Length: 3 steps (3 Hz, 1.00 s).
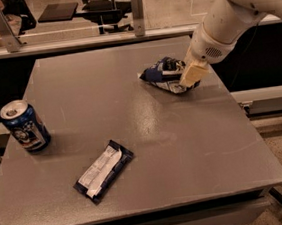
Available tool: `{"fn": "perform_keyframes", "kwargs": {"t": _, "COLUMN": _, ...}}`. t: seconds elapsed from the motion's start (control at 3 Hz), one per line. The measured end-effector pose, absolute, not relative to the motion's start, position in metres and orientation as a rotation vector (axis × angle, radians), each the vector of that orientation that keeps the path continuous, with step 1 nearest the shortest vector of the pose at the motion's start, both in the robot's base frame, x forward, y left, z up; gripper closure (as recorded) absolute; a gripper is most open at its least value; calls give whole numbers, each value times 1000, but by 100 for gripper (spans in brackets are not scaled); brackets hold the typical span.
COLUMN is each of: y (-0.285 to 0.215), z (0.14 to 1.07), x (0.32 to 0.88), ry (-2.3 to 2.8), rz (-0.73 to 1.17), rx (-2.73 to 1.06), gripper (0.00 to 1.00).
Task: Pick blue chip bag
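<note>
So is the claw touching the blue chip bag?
Yes. In the camera view the claw covers the right end of the blue chip bag.

Gripper (191, 75) on blue chip bag (158, 75), right edge. Soda can (25, 125) blocks left edge, bar wrapper (103, 171) sits near the front edge; room between them.
</note>
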<state>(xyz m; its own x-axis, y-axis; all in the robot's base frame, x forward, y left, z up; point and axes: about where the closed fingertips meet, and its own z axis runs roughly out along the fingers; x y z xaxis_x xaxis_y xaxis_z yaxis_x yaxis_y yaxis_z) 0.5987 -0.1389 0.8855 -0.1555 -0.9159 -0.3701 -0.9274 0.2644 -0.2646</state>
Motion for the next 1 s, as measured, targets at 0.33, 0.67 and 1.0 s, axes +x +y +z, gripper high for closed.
{"fn": "perform_keyframes", "kwargs": {"t": 0.33, "y": -140, "z": 905, "x": 601, "ry": 2055, "rz": 55, "rx": -1658, "gripper": 100}}
{"fn": "perform_keyframes", "kwargs": {"t": 0.67, "y": -141, "z": 937, "x": 602, "ry": 1996, "rz": 84, "rx": -1646, "gripper": 100}}
{"fn": "perform_keyframes", "kwargs": {"t": 1.0, "y": -139, "z": 989, "x": 602, "ry": 1891, "rz": 104, "rx": -1648, "gripper": 100}}
